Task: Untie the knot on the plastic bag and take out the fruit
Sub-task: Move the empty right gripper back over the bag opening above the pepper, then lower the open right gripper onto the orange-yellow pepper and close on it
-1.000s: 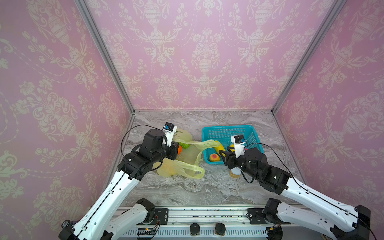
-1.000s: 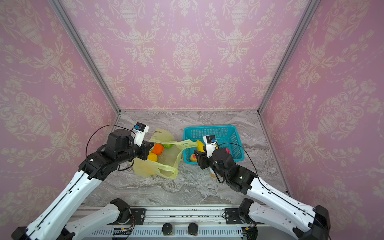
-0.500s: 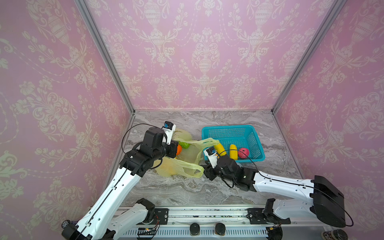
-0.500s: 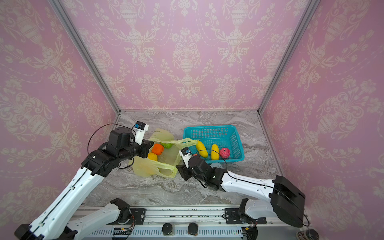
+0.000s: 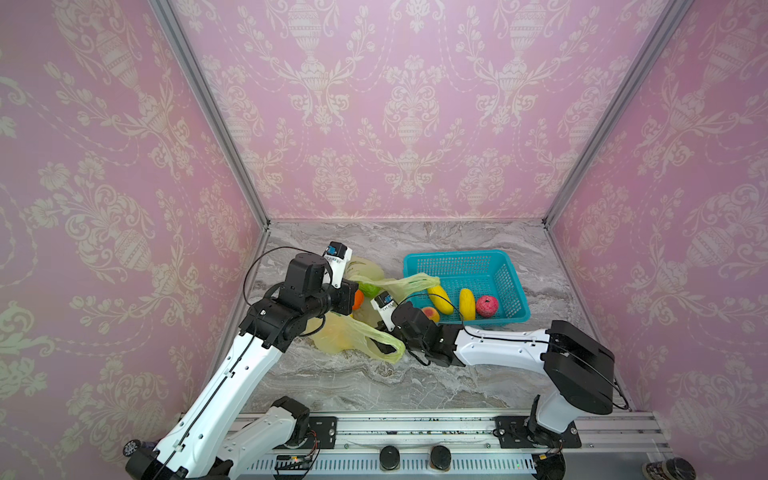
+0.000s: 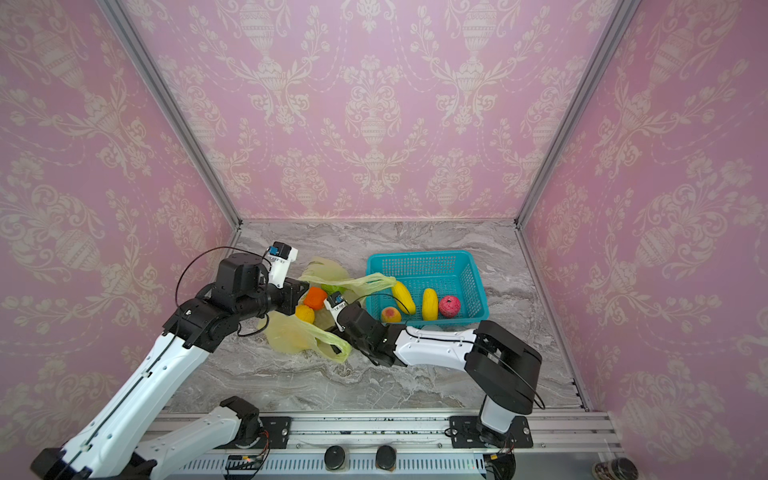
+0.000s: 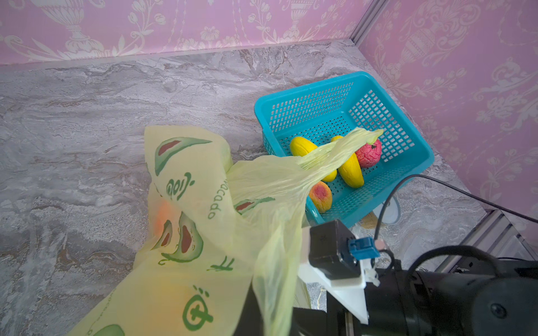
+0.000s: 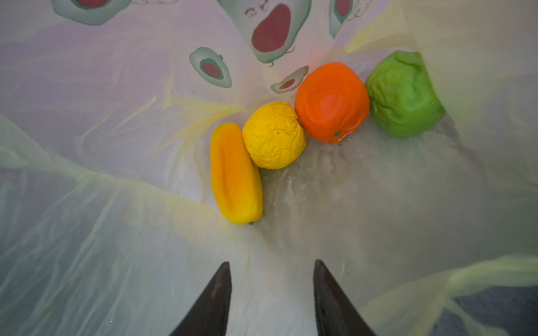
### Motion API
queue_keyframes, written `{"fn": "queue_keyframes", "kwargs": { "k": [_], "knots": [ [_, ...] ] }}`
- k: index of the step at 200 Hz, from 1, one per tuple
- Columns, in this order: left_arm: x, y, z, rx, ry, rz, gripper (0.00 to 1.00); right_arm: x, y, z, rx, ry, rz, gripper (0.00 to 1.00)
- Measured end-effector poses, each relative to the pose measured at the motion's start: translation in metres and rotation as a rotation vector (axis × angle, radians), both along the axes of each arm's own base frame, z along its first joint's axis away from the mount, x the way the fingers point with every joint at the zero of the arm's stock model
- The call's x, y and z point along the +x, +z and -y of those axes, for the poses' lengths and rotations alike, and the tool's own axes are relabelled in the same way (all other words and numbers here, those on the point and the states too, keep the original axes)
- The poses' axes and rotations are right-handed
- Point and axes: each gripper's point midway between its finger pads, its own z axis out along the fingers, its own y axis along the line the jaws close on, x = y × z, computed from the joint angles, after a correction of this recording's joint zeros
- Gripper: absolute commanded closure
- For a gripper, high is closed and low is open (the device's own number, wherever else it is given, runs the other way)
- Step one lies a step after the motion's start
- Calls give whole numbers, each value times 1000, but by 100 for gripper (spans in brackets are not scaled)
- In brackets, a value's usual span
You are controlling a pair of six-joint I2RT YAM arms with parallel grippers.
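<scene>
Since a second ago the right gripper (image 8: 270,263) has swung from the basket (image 5: 505,318) into the bag (image 7: 186,209). At left, the left gripper (image 6: 297,296) is pinched shut on the bag's rim. Four fruit (image 8: 273,135) lie inside the untied bag, just ahead of the right gripper's parted, empty jaws. Four more sit in the basket at right.

A teal mesh basket (image 5: 457,266) sits on the grey marble tabletop (image 5: 374,386) near pink patterned walls (image 5: 415,104).
</scene>
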Motion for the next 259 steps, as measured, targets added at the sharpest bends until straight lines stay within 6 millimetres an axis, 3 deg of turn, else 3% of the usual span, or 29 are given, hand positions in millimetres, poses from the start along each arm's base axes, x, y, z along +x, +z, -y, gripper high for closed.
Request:
{"fn": "queue_keyframes", "kwargs": {
  "k": [61,98,117,158,197,228,245,259],
  "knots": [
    [0,0,0,-2,-2,-1,100,-9,-22,-50,19,131,-80,33],
    [0,0,0,-2,-2,-1,100,0,-36,-78,17,155,-99,40],
    [0,0,1,-2,-3,-2,100,3,-41,-83,14,152,-102,48],
    [-1,0,2,-10,-11,-6,100,13,-50,-86,-8,117,-87,48],
    [0,-2,2,-10,-12,-12,100,25,-52,-110,6,121,-86,34],
    [-1,-5,3,-11,-14,-21,100,30,-60,-121,1,118,-106,29],
    [-1,-5,4,-14,-18,-24,100,32,-71,-125,-17,114,-120,32],
    [-1,-5,4,-15,-18,-24,100,34,-80,-129,-31,112,-129,41]
  ]
}}
